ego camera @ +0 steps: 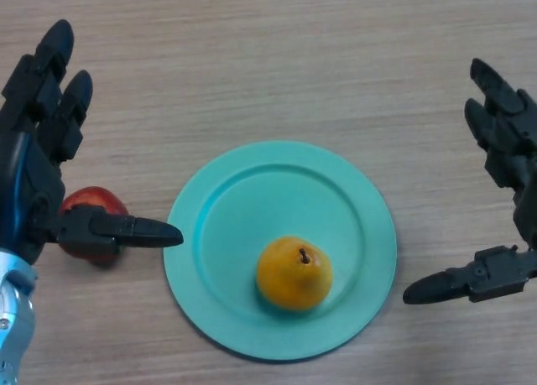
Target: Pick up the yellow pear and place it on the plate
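Note:
A yellow-orange pear (294, 274) stands on the teal plate (226, 209), stem up, in the plate's near half. My left hand (38, 163) is open at the left edge, fingers straight and pointing away, thumb reaching toward the plate's left rim. My right hand (503, 150) is open at the right edge, fingers straight, thumb pointing toward the plate's right rim. Neither hand touches the pear or the plate.
A red apple (88, 205) lies on the wooden table (277, 58) just left of the plate, partly hidden under my left hand's thumb.

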